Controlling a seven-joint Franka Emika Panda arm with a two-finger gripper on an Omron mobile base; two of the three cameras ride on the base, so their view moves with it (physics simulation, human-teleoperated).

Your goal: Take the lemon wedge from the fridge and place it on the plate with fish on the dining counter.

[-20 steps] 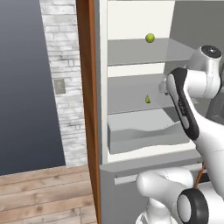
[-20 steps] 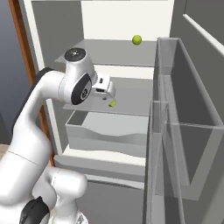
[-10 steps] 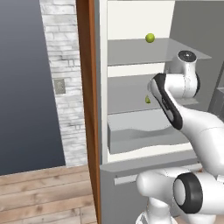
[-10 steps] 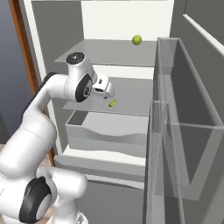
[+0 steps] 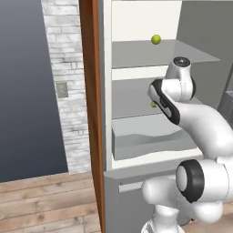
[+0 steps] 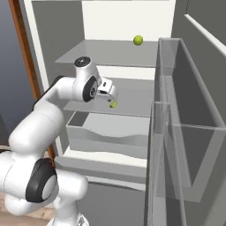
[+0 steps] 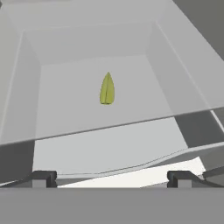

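Observation:
The lemon wedge (image 7: 107, 89) lies flat on the fridge's (image 6: 118, 17) middle grey shelf, pointed end away from the hand. In the right base view the lemon wedge (image 6: 113, 104) sits just below and ahead of my gripper (image 6: 110, 96), apart from it. My gripper (image 7: 111, 178) is open, its two fingertips (image 7: 43, 177) wide apart with nothing between them. In the left base view a sliver of the lemon wedge (image 5: 154, 104) peeks out behind my arm. The plate, the fish and the dining counter are out of view.
A round green-yellow fruit (image 6: 138, 40) rests on the upper shelf. A grey drawer (image 6: 110, 128) stands under the middle shelf. The open fridge door with clear bins (image 6: 176, 132) stands close on the right. A brown wood panel (image 5: 91, 113) borders the fridge's left side.
My arm's upper links have swung left, closer to the fridge opening. The hand has stayed over the middle shelf near the wedge, still open.

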